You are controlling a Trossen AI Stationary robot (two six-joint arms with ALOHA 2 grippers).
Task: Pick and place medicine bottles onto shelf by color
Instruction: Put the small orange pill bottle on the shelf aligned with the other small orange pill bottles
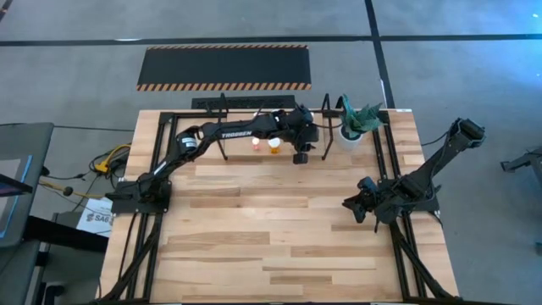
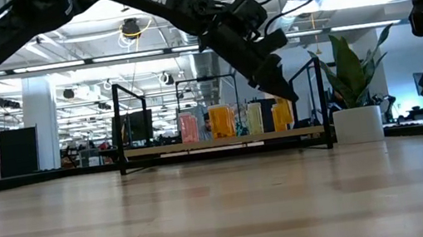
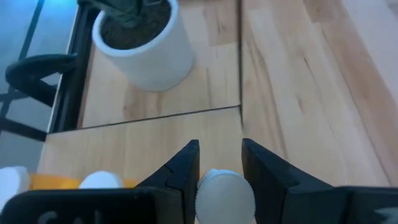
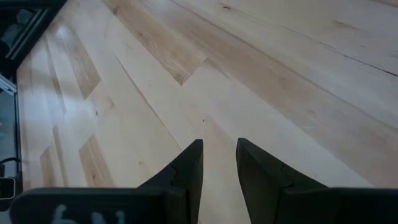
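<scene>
The shelf [image 2: 157, 150], a light board in a black rod frame, stands at the table's far side. Several medicine bottles stand on it in a row: pinkish [image 2: 188, 128], orange [image 2: 221, 122], pale [image 2: 255, 118] and, at the right end, orange [image 2: 281, 115]. My left gripper [image 1: 301, 152] reaches over the shelf's right end and is shut on the right-end bottle, whose white cap [image 3: 224, 194] shows between the fingers. Two more white caps [image 3: 99, 180] show beside it. My right gripper [image 1: 357, 206] hovers over the table's right part, empty, with a narrow gap between its fingers [image 4: 219, 149]. My left gripper pinches the bottle's round white cap [image 3: 214, 180] between its two fingers, one on either side. The fingers slant down at it from above and from the left. The bottle stands upright, its bottom level with the other bottles on the shelf board.
A white pot with a green plant [image 1: 351, 129] stands just right of the shelf, close to my left gripper. The shelf's black upright posts [image 2: 324, 102] rise around the bottles. A black mat with striped edges [image 1: 224, 68] lies on the floor beyond the table.
</scene>
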